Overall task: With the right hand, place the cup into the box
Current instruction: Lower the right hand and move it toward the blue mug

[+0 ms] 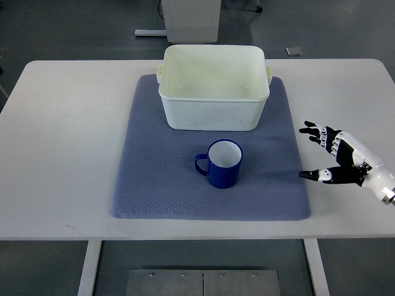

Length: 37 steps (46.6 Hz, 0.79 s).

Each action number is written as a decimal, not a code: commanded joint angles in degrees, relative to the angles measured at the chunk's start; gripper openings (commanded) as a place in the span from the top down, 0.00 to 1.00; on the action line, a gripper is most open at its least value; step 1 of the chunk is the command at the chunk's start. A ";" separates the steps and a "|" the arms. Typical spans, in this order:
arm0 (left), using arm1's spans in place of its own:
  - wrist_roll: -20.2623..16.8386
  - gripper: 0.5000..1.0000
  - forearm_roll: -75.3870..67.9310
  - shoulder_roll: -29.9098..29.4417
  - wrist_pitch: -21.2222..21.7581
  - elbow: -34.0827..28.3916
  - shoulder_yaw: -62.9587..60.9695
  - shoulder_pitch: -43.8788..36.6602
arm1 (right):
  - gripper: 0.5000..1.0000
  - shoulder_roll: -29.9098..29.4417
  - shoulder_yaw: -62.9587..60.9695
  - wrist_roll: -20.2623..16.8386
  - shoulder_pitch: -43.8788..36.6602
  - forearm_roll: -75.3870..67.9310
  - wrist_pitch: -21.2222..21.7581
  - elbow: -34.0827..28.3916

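The right hand (333, 157) hangs over the counter (55, 154) off the mat's (154, 185) right edge, fingers spread and empty, so I'd wrap the cup (222, 164) from its right, since the handle points left. The cup stands upright mid-mat just in front of the box (213, 111), which looks empty though its floor is hard to see. Count: one cup, one box, one mat.

White table (62, 154) with 1 blue-grey mat (160, 191) (textured) flat across its middle

Cut off by the right picture edge: wrist of the right robot hand (338, 158). Hidden behind the near wall: part of the white box (213, 86) floor. Cropped at top: white cabinet (192, 18).
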<state>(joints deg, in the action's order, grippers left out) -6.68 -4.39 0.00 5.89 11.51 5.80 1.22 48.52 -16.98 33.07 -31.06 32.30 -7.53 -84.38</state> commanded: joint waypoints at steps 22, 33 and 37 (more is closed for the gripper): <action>0.00 0.00 0.00 0.00 0.00 0.00 0.00 0.01 | 0.01 -6.07 13.82 -2.74 -10.07 -0.66 -9.34 0.09; 0.00 0.00 0.00 0.00 0.00 0.00 0.00 0.01 | 0.01 -8.17 13.91 -4.67 -11.12 -0.83 -9.61 0.00; 0.00 0.00 0.00 0.00 0.00 0.00 0.00 0.01 | 0.01 -8.88 13.91 -5.55 -11.21 -0.83 -10.22 0.00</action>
<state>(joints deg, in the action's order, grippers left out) -6.68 -4.39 0.00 5.89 11.51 5.80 1.26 40.16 -3.06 28.14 -42.18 31.47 -17.27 -84.36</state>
